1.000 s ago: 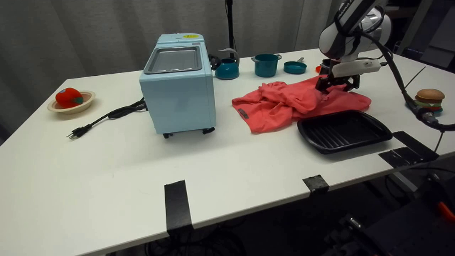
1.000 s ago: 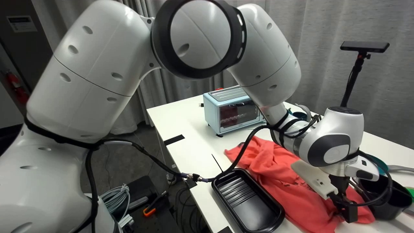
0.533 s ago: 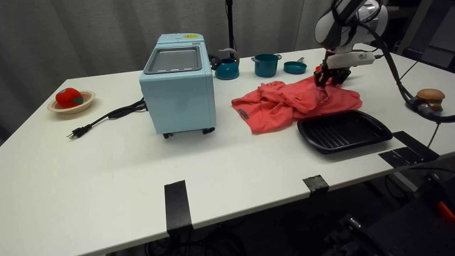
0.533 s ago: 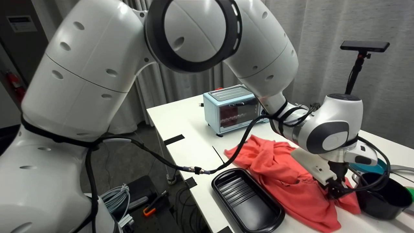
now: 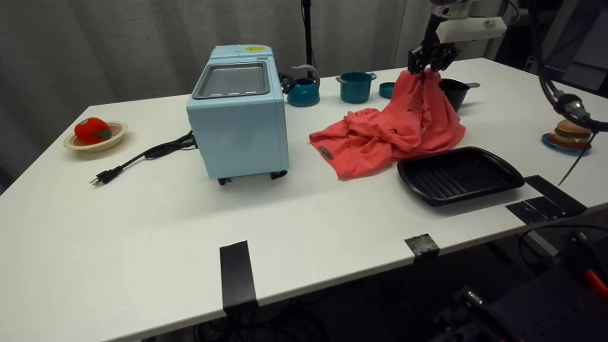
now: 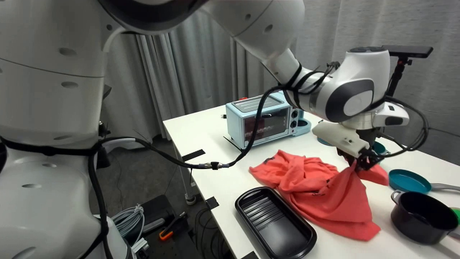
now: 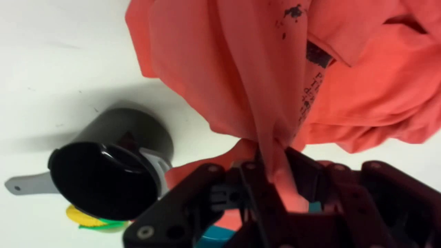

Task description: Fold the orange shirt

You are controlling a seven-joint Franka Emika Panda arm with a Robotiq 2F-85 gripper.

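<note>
The orange shirt [image 5: 403, 126] is lying rumpled on the white table [image 5: 166, 228], just beside the black ridged baking pan [image 5: 463, 175], while one part is hanging as a peak from the gripper [image 7: 274, 157]. The jaws are standing nearly together, pinching a narrow fold of cloth. Across the shirt from the pan, a black pot [image 6: 409, 228] with grey handles is standing. The light-blue toaster oven [image 5: 240, 133] is standing well apart from the pan, and a hamburger [image 5: 571, 134] is resting on its opposite side.
</note>
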